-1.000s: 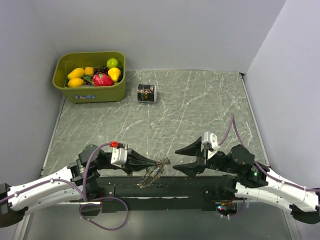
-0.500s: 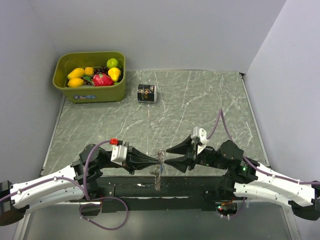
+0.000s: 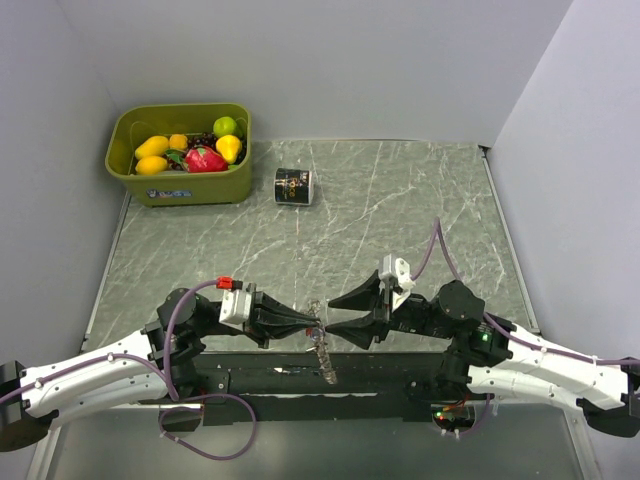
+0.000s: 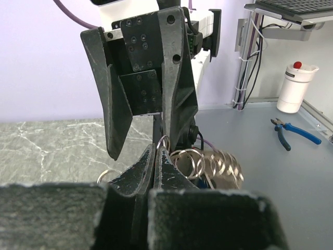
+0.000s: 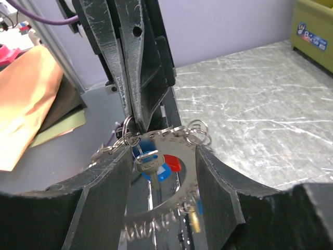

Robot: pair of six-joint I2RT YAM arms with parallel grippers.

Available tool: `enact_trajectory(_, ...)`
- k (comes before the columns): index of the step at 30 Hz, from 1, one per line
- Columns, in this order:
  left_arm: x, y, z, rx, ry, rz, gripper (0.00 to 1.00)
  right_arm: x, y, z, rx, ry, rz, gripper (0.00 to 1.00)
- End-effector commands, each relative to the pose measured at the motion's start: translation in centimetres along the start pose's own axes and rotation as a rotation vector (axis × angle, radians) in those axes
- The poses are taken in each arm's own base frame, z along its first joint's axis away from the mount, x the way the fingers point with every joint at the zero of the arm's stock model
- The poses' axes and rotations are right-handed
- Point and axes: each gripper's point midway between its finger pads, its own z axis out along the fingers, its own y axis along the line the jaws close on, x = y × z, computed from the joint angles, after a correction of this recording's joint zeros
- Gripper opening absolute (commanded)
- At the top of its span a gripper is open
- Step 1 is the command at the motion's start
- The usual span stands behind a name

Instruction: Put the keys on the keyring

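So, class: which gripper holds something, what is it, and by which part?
The left gripper pinches the keyring by a small ring at its top edge; the keys dangle below. The right gripper stands open around them, gripping nothing.

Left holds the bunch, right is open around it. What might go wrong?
The left gripper pinches only a small loop atop the keyring; a tug might pull it free. The bunch hangs at the table's near edge, so anything dropped may land off it. The right gripper straddles several keys and might clamp more than one.
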Motion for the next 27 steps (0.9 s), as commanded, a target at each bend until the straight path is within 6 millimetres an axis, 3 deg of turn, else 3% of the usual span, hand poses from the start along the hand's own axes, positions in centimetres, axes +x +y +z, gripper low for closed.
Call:
enact_trajectory(1,-2.7,-0.4,0.3,0.017,-0.092,0.037,0.01,-2.1,0.9,0.3,-0.036,-0.071,-0.023,0.61)
enact_trajectory(12,-2.8,-0.4,0.5,0.024,-0.094,0.038,0.01,-2.5,1.3,0.2,-0.04,-0.083,-0.02,0.61)
enact_trajectory(15,-2.8,-0.5,0.5,0.031,-0.091,0.036,0.01,-2.4,1.2,0.3,-0.037,-0.076,-0.02,0.48)
enact_trajectory(16,-2.9,-0.6,0.6,0.036,-0.092,0.035,0.01,-2.4,1.1,0.5,-0.031,-0.07,-0.019,0.33)
enact_trajectory(21,-2.5,-0.8,0.5,0.047,-0.078,0.025,0.01,-2.4,0.9,0.6,-0.022,-0.064,-0.013,0.01)
enact_trajectory(26,-2.4,-0.6,0.2,0.031,-0.03,0.035,0.01,-2.3,0.3,0.3,0.015,-0.041,-0.029,0.0)
enact_trajectory(27,-1.5,-0.4,-0.1,0.012,0.019,0.016,0.02,-2.1,0.3,0.1,0.019,-0.03,-0.032,0.0)
